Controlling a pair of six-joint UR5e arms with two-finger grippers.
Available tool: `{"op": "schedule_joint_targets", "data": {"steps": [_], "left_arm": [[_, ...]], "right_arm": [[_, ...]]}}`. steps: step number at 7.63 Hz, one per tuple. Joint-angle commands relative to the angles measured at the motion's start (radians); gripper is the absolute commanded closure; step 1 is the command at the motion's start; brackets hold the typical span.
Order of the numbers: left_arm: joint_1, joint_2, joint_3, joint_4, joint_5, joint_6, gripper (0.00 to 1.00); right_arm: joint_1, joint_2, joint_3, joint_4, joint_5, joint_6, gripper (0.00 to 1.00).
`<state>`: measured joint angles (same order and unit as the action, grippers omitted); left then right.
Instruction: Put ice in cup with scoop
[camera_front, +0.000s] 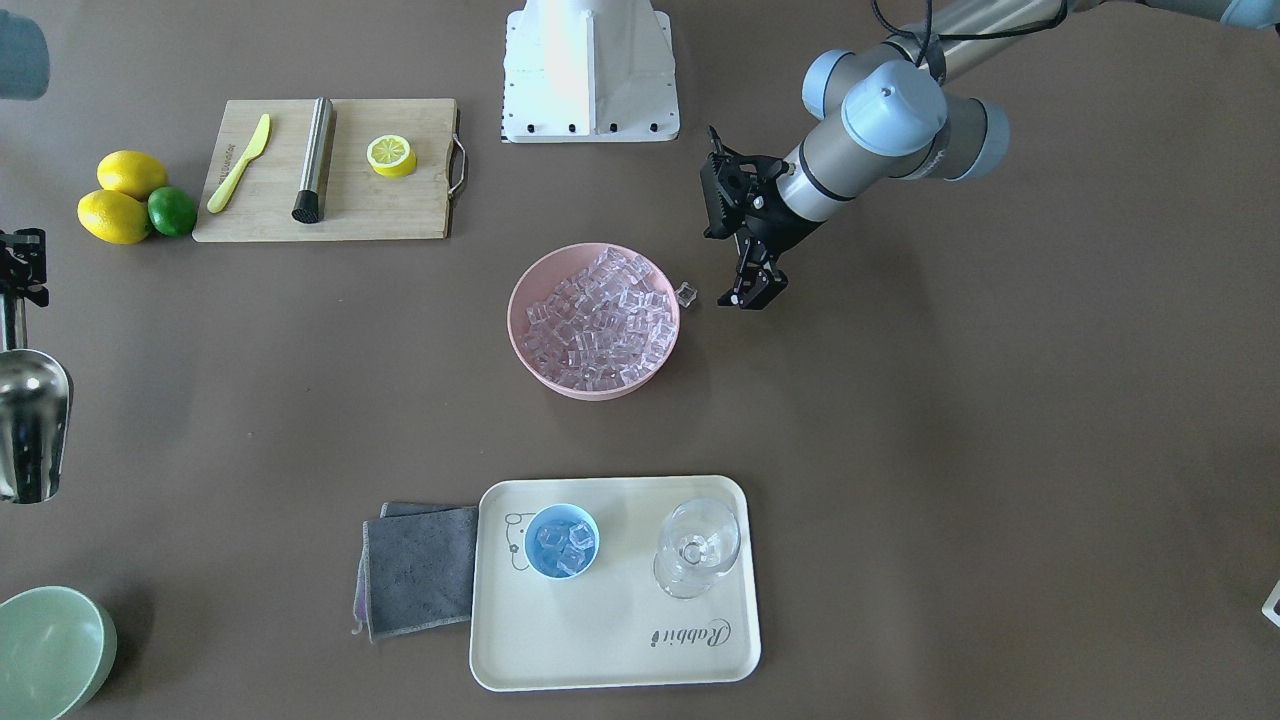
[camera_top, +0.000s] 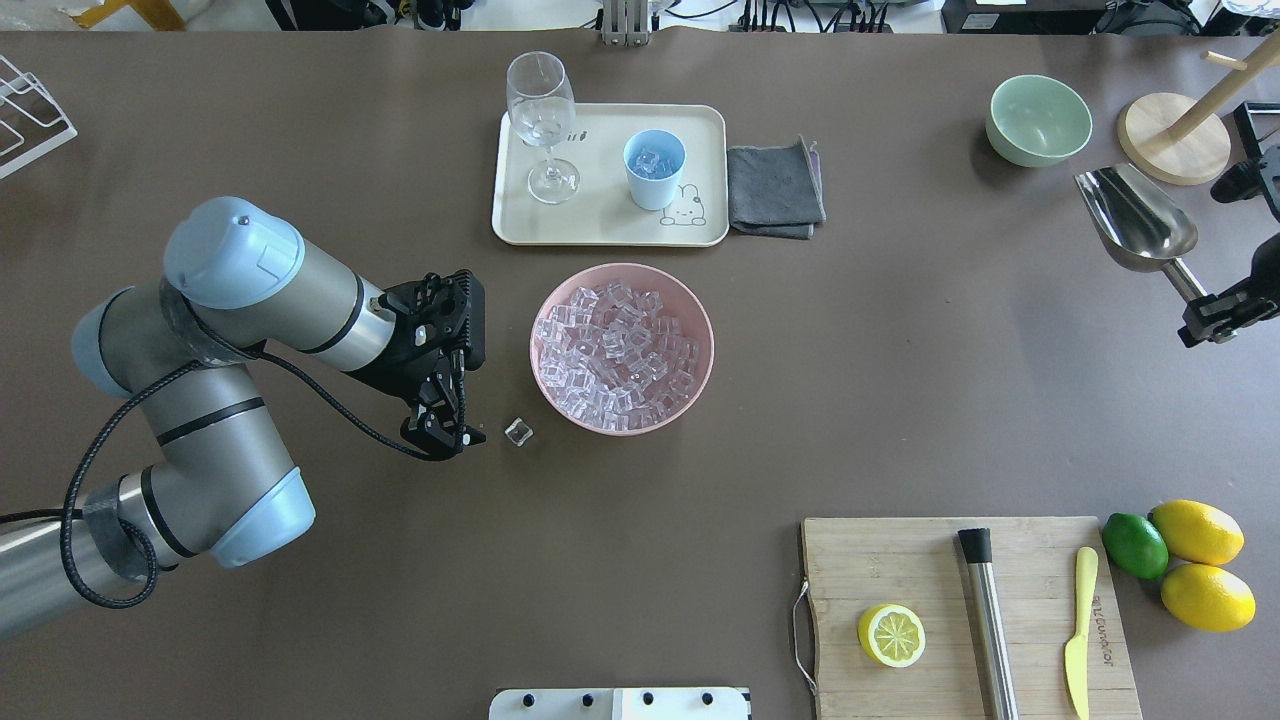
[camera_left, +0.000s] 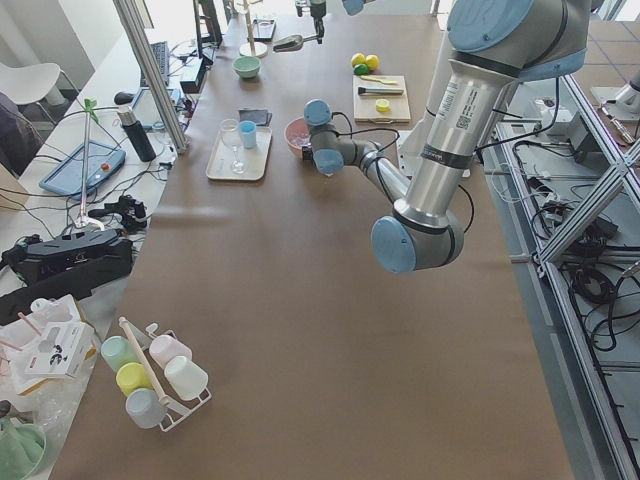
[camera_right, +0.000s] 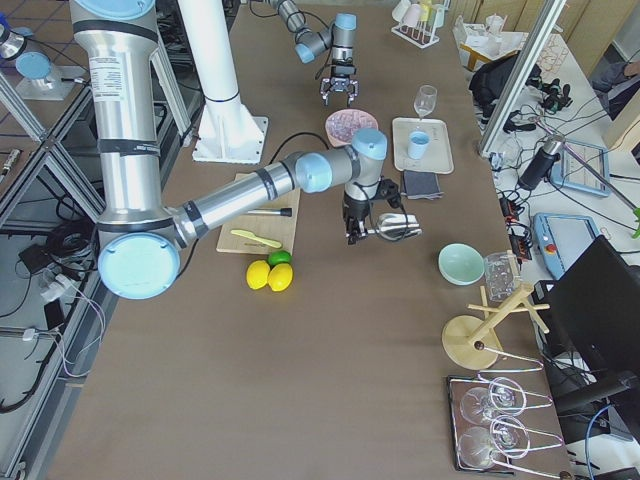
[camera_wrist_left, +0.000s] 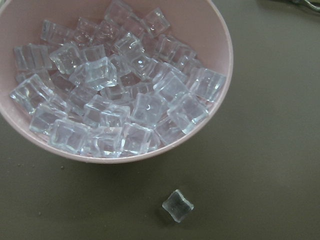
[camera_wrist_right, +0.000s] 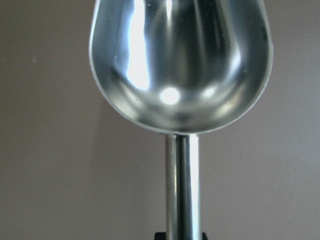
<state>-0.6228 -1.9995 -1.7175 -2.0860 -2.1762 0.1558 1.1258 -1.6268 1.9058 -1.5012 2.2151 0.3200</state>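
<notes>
The steel scoop (camera_top: 1140, 220) is empty and hangs above the table at the far right; it also shows in the front view (camera_front: 30, 420) and the right wrist view (camera_wrist_right: 180, 60). My right gripper (camera_top: 1210, 315) is shut on its handle. The ice (camera_top: 615, 350) fills the pink bowl (camera_top: 708, 345) at mid-table. One loose cube (camera_top: 518, 431) lies on the table beside the bowl, also in the left wrist view (camera_wrist_left: 177, 205). My left gripper (camera_top: 440, 438) is open and empty, just left of that cube. The light-blue cup (camera_top: 655, 170) on the tray holds several cubes.
The cream tray (camera_top: 600, 225) also carries a clear stemmed glass (camera_top: 545, 120), with a grey cloth (camera_top: 775, 190) beside it. A pale green bowl (camera_top: 1038, 120) stands far right. A cutting board (camera_top: 900, 570) holds a lemon half, steel rod and yellow knife, with lemons and a lime (camera_top: 1135, 545) next to it.
</notes>
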Motion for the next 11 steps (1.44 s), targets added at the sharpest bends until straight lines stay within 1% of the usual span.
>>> {"op": "schedule_joint_targets", "data": {"steps": [1,2,3,4,5,6,7,8,9,10,11], "left_arm": [[-0.021,0.02,-0.174,0.28,0.03,0.102,0.01],[-0.037,0.042,-0.2,0.299,0.03,0.102,0.01],[-0.049,0.054,-0.232,0.357,0.03,0.102,0.01],[-0.092,0.109,-0.243,0.36,0.013,0.099,0.01],[-0.124,0.14,-0.237,0.36,-0.025,0.094,0.01],[-0.138,0.19,-0.235,0.347,-0.039,0.094,0.01],[-0.158,0.199,-0.235,0.354,-0.04,0.079,0.01],[-0.243,0.224,-0.231,0.397,-0.078,-0.015,0.01],[-0.343,0.263,-0.22,0.485,-0.217,-0.145,0.01],[-0.445,0.289,-0.194,0.52,-0.299,-0.175,0.01],[-0.53,0.298,-0.159,0.52,-0.294,-0.176,0.01]], "right_arm": [[0.009,-0.119,-0.062,0.312,0.026,0.311,1.0],[0.009,-0.123,-0.082,0.334,0.029,0.338,1.0],[0.006,-0.13,-0.106,0.338,0.029,0.34,1.0],[0.002,-0.13,-0.125,0.335,0.031,0.332,1.0],[-0.003,-0.13,-0.134,0.332,0.031,0.33,1.0],[-0.011,-0.131,-0.142,0.334,0.032,0.329,1.0],[-0.017,-0.131,-0.146,0.332,0.032,0.329,1.0],[-0.02,-0.133,-0.152,0.332,0.035,0.315,0.79],[-0.02,-0.134,-0.155,0.332,0.04,0.288,0.01],[-0.02,-0.134,-0.156,0.331,0.054,0.284,0.0],[-0.018,-0.142,-0.154,0.331,0.054,0.266,0.0]]}}
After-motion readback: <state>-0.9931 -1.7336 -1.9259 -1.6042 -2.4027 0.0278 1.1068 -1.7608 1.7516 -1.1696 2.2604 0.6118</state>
